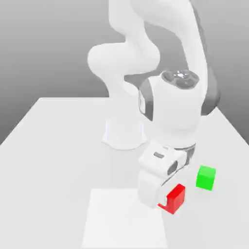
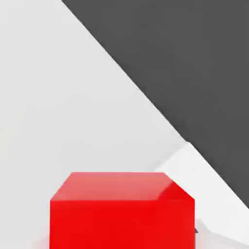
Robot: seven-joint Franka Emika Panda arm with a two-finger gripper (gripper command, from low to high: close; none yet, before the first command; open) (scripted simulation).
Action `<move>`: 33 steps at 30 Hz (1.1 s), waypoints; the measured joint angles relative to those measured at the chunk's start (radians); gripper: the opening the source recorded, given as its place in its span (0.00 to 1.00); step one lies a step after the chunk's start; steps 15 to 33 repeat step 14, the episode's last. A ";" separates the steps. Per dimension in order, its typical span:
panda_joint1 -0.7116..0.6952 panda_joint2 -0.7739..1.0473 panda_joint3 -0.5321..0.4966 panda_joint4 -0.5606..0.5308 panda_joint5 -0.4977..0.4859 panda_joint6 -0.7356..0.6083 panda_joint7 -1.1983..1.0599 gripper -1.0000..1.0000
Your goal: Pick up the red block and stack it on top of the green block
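White tabletop point(image 1: 53, 170) spreads beneath the robot in the exterior view, where the green block point(image 1: 205, 178) sits near the red block point(image 1: 175, 199), toward the exterior view's right. That view shows the gripper point(image 1: 167, 200) clamped on the red block, partly covering it; the hand view shows the red block's broad face close up, without the green block.

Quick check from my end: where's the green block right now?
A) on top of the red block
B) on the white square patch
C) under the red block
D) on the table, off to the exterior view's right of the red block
D: the green block sits on the table, to the exterior view's right of the red block.
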 joint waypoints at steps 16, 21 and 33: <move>0.177 0.057 0.099 -0.158 -0.120 0.222 0.072 1.00; 0.177 0.057 0.099 -0.158 -0.120 0.222 0.072 1.00; 0.177 0.057 0.099 -0.158 -0.120 0.222 0.072 1.00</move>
